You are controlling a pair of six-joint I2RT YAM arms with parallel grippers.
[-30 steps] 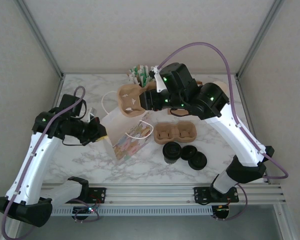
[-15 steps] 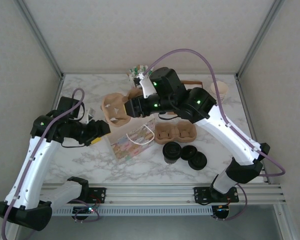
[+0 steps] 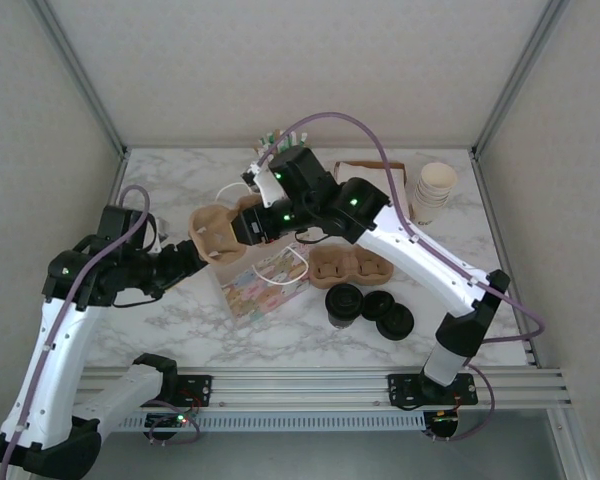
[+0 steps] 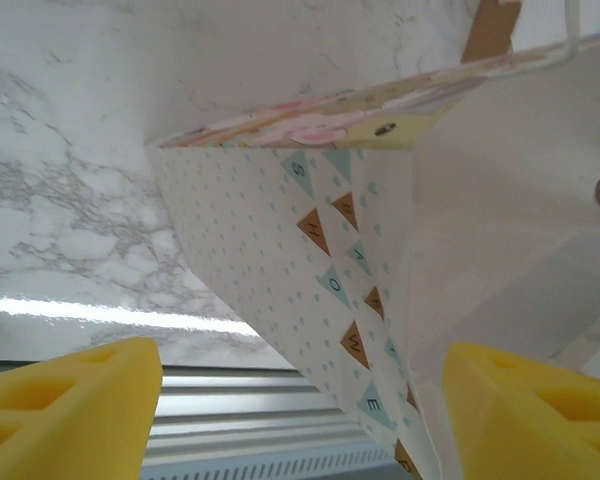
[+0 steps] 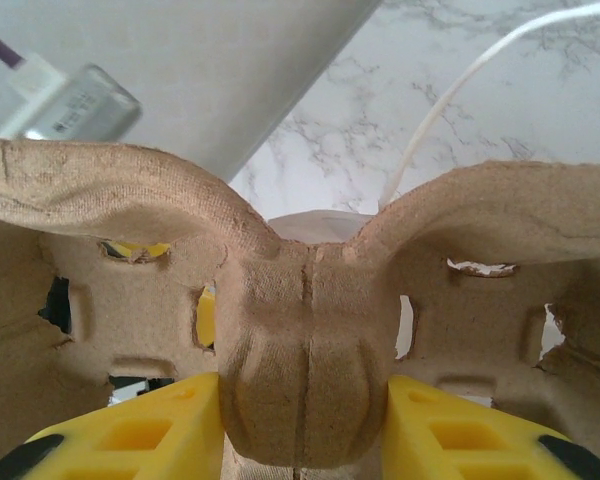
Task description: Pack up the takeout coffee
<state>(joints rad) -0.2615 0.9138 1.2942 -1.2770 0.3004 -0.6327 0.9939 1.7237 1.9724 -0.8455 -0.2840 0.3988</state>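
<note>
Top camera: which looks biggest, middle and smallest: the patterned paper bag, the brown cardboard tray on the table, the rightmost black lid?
Largest: patterned paper bag.
Then: brown cardboard tray on the table.
Smallest: rightmost black lid.

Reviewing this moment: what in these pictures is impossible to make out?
- Inside of the paper bag: top view, its mouth partly covered by the cup carrier in the right gripper.
- The paper bag's outline: left wrist view, cut off by the right and bottom edges, between the open fingers of the left gripper.
- Packets at the back: top view, too small, partly behind the right arm.
</note>
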